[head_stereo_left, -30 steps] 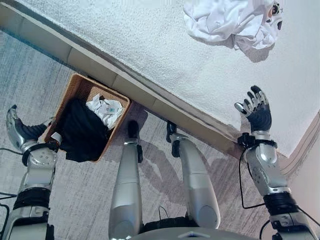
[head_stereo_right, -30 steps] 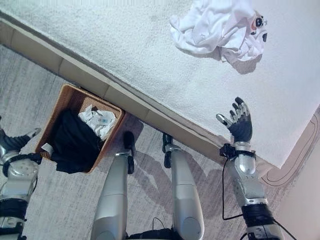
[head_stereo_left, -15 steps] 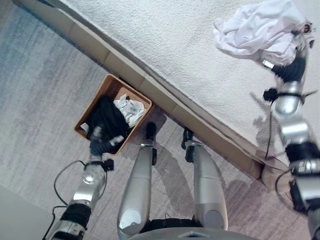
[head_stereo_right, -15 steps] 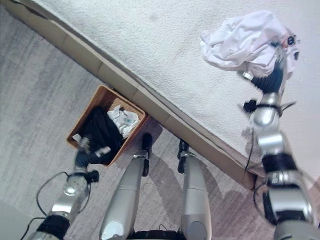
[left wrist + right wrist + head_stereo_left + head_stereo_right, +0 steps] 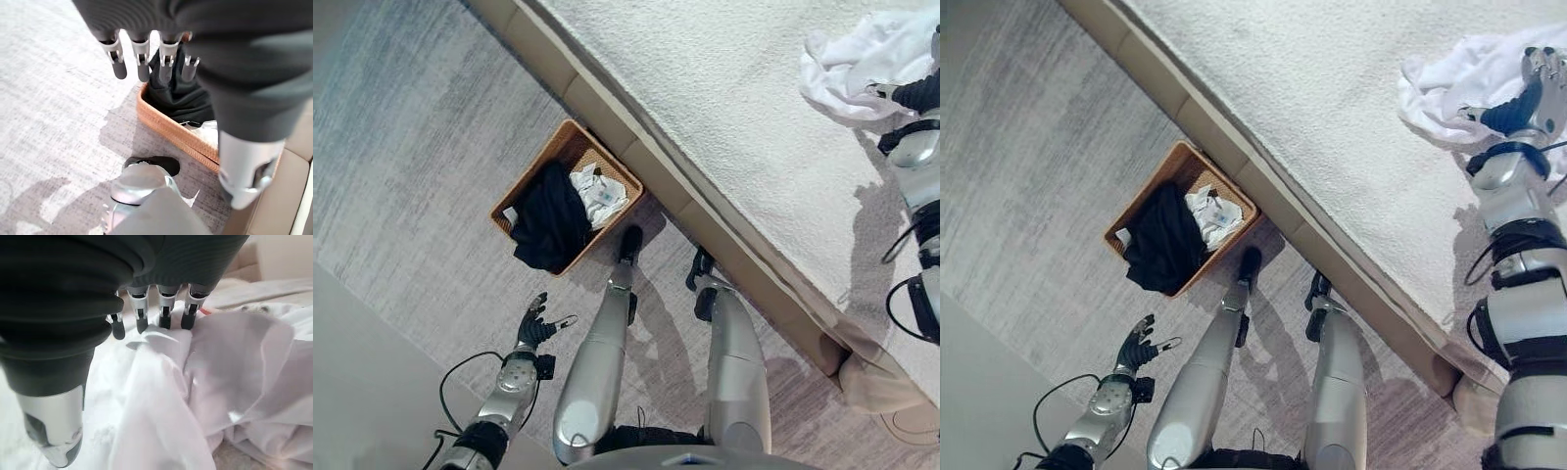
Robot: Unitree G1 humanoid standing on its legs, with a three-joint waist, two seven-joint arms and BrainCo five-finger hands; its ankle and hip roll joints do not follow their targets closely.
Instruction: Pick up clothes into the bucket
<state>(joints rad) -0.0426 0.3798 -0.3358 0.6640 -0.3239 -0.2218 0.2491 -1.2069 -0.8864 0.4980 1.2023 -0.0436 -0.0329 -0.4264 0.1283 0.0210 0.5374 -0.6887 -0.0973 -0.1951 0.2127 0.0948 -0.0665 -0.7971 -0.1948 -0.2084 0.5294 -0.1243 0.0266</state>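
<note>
Two hands show, far apart. The right hand [image 5: 1526,95] is up on the bed [image 5: 724,108], at the white cloth [image 5: 1474,73] that lies bunched near the bed's far side. In the right wrist view its fingers [image 5: 164,308] are straight and spread a little, with the tips down at the folds of the cloth [image 5: 195,396]. The thumb [image 5: 51,426] stands apart from them. The fingers are not closed on the cloth.

The left hand [image 5: 536,326] is low, over the grey floor [image 5: 401,176]. It is near the basket [image 5: 514,201] but not touching it. Its fingers [image 5: 142,56] are straight and apart, and it holds nothing.

The basket is brown and woven. It stands on the floor just beside the tan edge of the bed [image 5: 636,157]. Inside it lies a black cloth [image 5: 548,220], which takes up most of the room and hangs a bit over the rim. Next to that, on the side nearest the bed, is a small white cloth [image 5: 597,193].

The bed top is white and fuzzy. The white cloth on it is well apart from the basket. Something pale and round shows at the corner of the bed; I cannot tell what it is.
</note>
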